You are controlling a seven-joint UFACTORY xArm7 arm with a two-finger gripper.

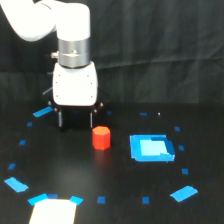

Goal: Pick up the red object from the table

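The red block (101,137) stands upright on the black surface (115,175), about midway across it and well in from the near edge. It is free, with nothing touching it. The hand (76,120) hangs from the white arm (70,30) just behind the block and a little toward the exterior view's left, nearer the surface's far edge. Its two dark fingers (61,119) point straight down, spread apart with an open gap between them, and they hold nothing; their tips sit close to the surface, though whether they touch it cannot be told. A bright blue square patch (151,148) lies flat toward the exterior view's right of the block, near it but apart. Small blue tape pieces (183,193) dot the surface in a loose ring around both. At the near edge, toward the exterior view's left, a pale rectangle (52,212) sits between two blue bits.
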